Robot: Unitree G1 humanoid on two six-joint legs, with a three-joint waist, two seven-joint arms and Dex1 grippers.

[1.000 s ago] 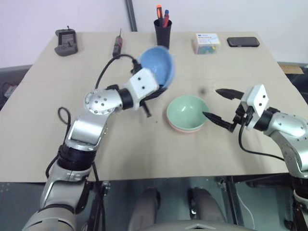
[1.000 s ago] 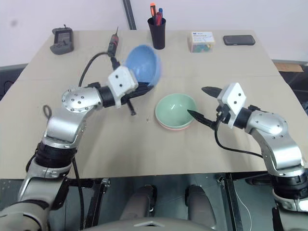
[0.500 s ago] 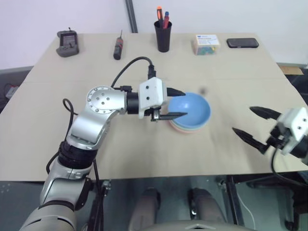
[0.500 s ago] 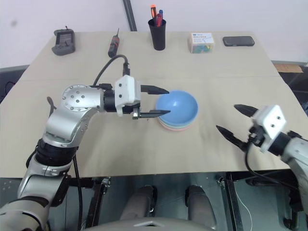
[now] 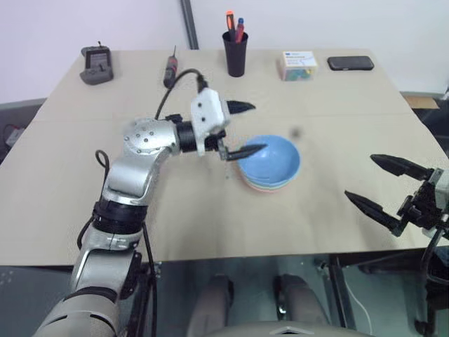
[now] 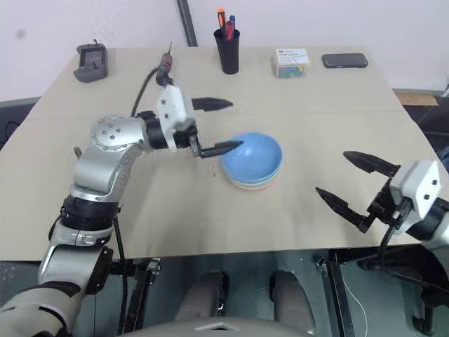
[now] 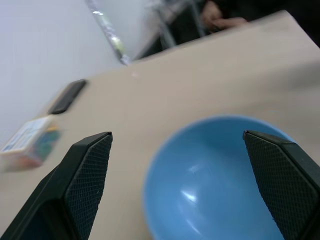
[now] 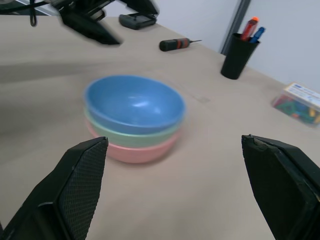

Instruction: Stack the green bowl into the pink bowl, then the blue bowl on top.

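While both grippers sit spread and empty, the bowls are nested mid-table (image 5: 175,203), a matte beige top with a seam across it. Right gripper (image 6: 351,184) hangs at the near right edge, fingers black, tapered, cross-hatched pads, well apart from the stack. Pink bowl (image 8: 142,151) at the bottom, green bowl (image 8: 132,136) in it, blue bowl (image 8: 132,102) on top; all round, smooth glossy plastic, plain. Left gripper (image 5: 246,129) is just beside the blue rim, one finger tip over it, not pinching. Far edge: black cylindrical pen cup (image 5: 236,52), screwdriver (image 5: 170,67), clear box (image 5: 297,64) with a label too small to read, flat black phone (image 5: 350,63).
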